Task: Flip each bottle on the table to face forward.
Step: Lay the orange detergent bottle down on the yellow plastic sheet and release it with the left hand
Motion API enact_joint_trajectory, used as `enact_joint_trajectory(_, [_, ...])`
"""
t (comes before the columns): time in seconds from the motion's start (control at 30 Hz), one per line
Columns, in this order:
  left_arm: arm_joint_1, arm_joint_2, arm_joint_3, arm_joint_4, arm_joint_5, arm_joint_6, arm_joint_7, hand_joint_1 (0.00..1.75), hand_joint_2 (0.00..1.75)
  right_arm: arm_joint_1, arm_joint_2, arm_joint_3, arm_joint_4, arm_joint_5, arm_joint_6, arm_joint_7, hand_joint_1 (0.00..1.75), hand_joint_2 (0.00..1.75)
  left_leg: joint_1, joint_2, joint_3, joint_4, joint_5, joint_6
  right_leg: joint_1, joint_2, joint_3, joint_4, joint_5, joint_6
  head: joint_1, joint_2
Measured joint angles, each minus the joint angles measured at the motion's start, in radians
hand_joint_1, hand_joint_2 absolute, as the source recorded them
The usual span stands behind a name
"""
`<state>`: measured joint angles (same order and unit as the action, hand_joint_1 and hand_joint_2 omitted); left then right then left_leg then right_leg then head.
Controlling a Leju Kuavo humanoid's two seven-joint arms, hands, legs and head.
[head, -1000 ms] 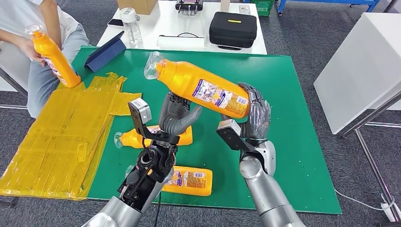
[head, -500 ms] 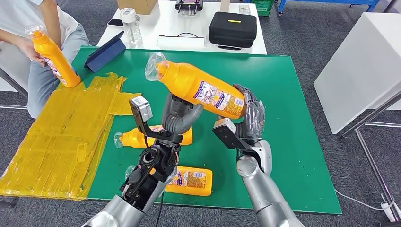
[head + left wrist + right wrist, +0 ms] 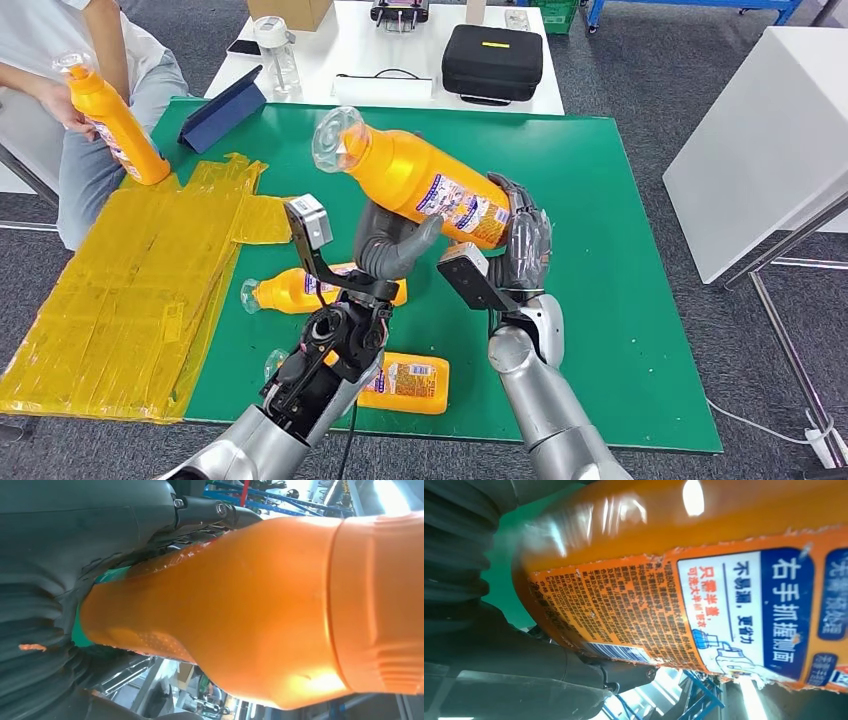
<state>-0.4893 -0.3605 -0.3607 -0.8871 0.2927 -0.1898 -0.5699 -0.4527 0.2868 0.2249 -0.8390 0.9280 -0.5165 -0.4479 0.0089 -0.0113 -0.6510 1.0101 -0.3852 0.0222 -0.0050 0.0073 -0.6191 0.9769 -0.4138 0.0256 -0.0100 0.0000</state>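
while the right hand [image 3: 522, 243] grips the base end of the orange bottle [image 3: 425, 185] and carries it tilted in the air above the green surface [image 3: 620, 300], the left hand [image 3: 388, 245] sits under the bottle's middle with thumb and fingers cupped against its underside; whether it truly clamps the bottle or merely props it, i cannot tell. the clear cap points up and away toward the far left, and the printed label faces the robot. two more bottles lie flat on the surface near the robot, one by the left forearm [image 3: 290, 293] and one nearer the front edge [image 3: 405, 382]. to do the turn well, i would judge that one hand should stay firm while the other regrips, rolling the bottle about its long axis, since the glossy body looks slippery. setting it down away from the lying bottles would avoid knocking them.
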Motion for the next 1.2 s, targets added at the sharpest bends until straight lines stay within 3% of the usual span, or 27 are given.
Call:
enact_joint_trajectory(0.27, [-0.003,0.0,-0.009,0.0,0.0,0.009,0.001,0.03,1.75,0.0,0.004,-0.002,-0.003,0.0,0.003,0.002,1.75,1.75,0.0,0.0,0.0,0.0,0.0,0.0,0.0,0.0,0.0,0.0,0.0,0.0,0.0,0.0])
enact_joint_trajectory(0.4, [-0.004,0.0,-0.021,0.0,-0.008,0.04,0.0,1.73,1.75,0.0,0.008,-0.002,-0.003,0.0,0.007,0.007,1.75,1.75,0.0,0.0,0.0,0.0,0.0,0.0,0.0,0.0,0.0,0.0,0.0,0.0,0.0,0.0])
enact_joint_trajectory(1.17, [0.009,0.0,-0.035,-0.015,-0.064,0.078,-0.02,1.75,1.75,0.028,0.008,0.005,-0.035,0.0,0.006,0.025,1.75,1.75,0.0,0.0,0.0,0.0,0.0,0.0,0.0,0.0,0.0,0.0,0.0,0.0,0.0,0.0])
enact_joint_trajectory(1.2, [0.01,0.0,-0.036,-0.016,-0.064,0.078,-0.02,1.75,1.75,0.031,0.008,0.006,-0.039,0.0,0.006,0.027,1.63,1.75,0.0,0.0,0.0,0.0,0.0,0.0,0.0,0.0,0.0,0.0,0.0,0.0,0.0,0.0])
